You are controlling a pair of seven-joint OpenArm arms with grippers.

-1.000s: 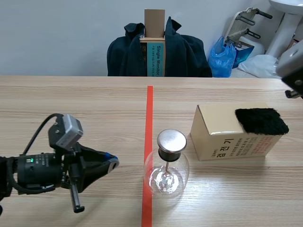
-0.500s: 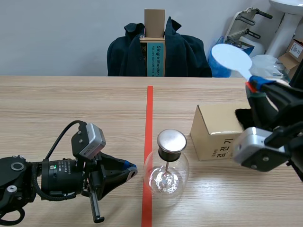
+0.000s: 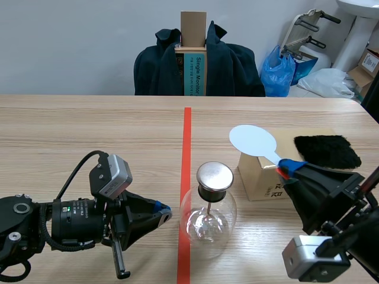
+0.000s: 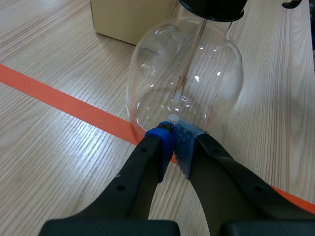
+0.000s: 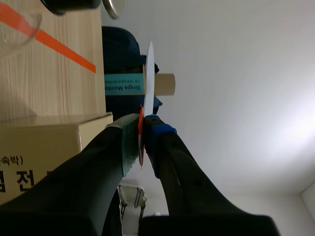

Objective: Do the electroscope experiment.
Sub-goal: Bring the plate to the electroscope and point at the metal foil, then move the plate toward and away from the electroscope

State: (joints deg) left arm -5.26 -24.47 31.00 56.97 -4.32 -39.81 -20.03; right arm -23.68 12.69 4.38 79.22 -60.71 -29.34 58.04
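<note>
The electroscope [image 3: 208, 208], a clear glass flask with a black neck and a metal disc on top, stands on the red tape line. My left gripper [image 3: 163, 212] lies low just left of the flask, shut with nothing held; in the left wrist view its tips [image 4: 173, 135] are just short of the flask [image 4: 187, 73] near its base. My right gripper [image 3: 290, 168] is right of the flask, shut on the stem of a white paddle [image 3: 253, 141] whose round blade hangs above and right of the metal disc. The right wrist view shows the paddle [image 5: 148, 73] edge-on between the fingers.
A cardboard box [image 3: 266, 171] lies behind the right gripper with a black fur cloth [image 3: 327, 151] on top. A chair draped in a dark jacket [image 3: 198, 62] stands beyond the table's far edge. Bags and clutter fill the back right corner.
The right arm came down from the upper right and swung the paddle low, to just above and right of the electroscope's disc. The left gripper advanced toward the flask earlier and now stays still.
</note>
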